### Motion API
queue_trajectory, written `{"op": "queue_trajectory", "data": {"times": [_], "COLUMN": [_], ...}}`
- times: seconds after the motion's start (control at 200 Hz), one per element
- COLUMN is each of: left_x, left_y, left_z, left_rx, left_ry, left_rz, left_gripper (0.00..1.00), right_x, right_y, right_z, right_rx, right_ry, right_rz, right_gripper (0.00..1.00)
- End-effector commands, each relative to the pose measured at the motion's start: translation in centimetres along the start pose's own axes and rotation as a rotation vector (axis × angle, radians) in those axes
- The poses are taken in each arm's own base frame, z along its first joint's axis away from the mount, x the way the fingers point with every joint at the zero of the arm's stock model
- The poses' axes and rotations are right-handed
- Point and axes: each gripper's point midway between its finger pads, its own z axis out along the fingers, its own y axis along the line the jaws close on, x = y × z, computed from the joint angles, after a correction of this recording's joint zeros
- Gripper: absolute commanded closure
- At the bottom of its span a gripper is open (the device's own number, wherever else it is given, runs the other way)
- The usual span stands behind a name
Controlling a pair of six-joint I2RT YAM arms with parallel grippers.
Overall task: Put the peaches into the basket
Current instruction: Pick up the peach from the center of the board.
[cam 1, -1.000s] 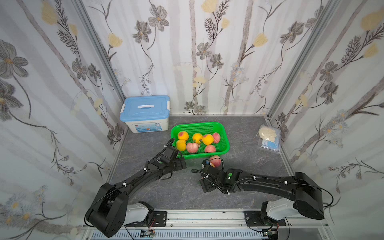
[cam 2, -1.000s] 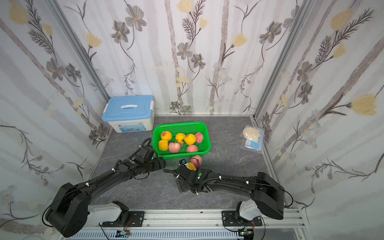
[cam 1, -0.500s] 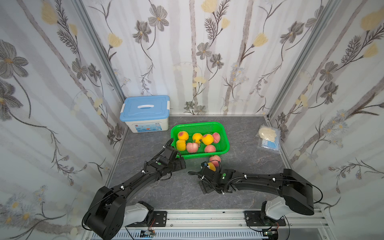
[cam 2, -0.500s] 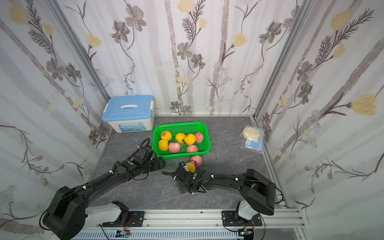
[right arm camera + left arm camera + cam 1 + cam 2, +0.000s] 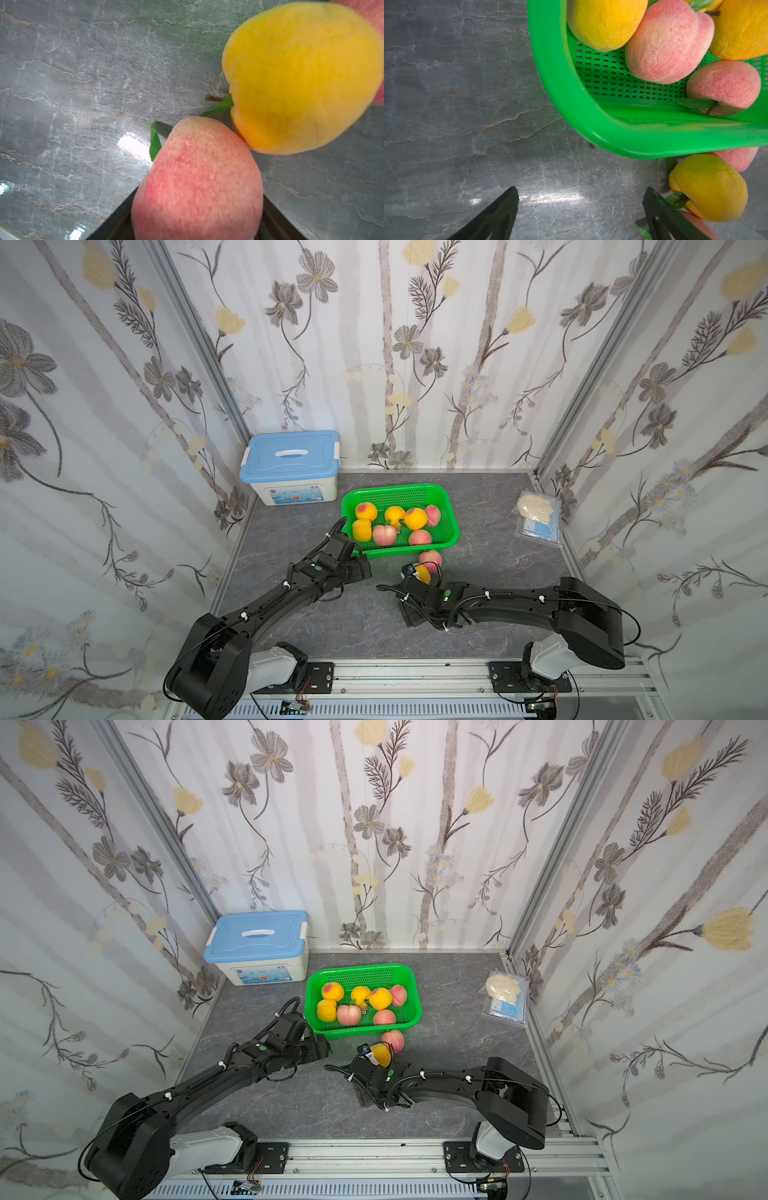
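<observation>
Reaching in over the last second, your right arm has drawn its shoulder link inward and narrowed its jaws, while your left arm has barely shifted. Your right gripper now presses a finger against each flank of the near pink peach, which lies lengthwise between them, leaf end away from the wrist. Your left gripper is spread wide over the bare table, holding nothing.

The basket sits just ahead of the right gripper, its long side crosswise to your reach, with seven peaches inside. Between its rim and the fingertips lie the yellow peach, touching the gripped one, and the far pink peach beyond. The right arm is the nearer; lifting before going forward looks wise.

In both top views the gripper body hides the gripped peach. The right wrist view is blurred and cuts off the finger contact, so you cannot confirm a firm hold.
</observation>
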Motion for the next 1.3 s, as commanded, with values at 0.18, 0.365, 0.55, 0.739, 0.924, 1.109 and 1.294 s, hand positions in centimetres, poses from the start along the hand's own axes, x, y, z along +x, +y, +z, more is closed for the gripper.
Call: {"op": "queue_trajectory", "data": {"times": [0.18, 0.365, 0.55, 0.739, 0.924, 1.109, 1.294], "left_x": [0.4, 0.4, 0.1, 0.1, 0.1, 0.1, 0.3], "left_y": [-0.2, -0.4, -0.6, -0.8, -1.0, -1.2, -0.8], "left_z": [0.5, 0.5, 0.0, -0.2, -0.2, -0.3, -0.1], "left_rx": [0.008, 0.014, 0.011, 0.016, 0.016, 0.014, 0.006], "left_ry": [0.020, 0.027, 0.021, 0.022, 0.029, 0.032, 0.033], "left_rz": [-0.020, -0.040, -0.037, -0.039, -0.036, -0.025, -0.023], "left_gripper": [0.04, 0.04, 0.04, 0.04, 0.04, 0.04, 0.04], "right_x": [0.5, 0.3, 0.4, 0.3, -0.1, -0.7, -1.7], "right_y": [0.4, 0.7, 0.5, 0.7, 1.1, 1.3, 2.2], "right_z": [0.0, -0.7, -1.3, -1.9, -2.5, -3.4, -4.6], "right_rx": [-0.023, -0.042, -0.054, -0.076, -0.096, -0.117, -0.161], "right_ry": [-0.001, -0.025, -0.045, -0.058, -0.075, -0.099, -0.123], "right_rz": [0.012, -0.008, -0.008, -0.023, -0.025, -0.019, -0.022], "right_gripper": [0.34, 0.34, 0.35, 0.35, 0.35, 0.35, 0.35]}}
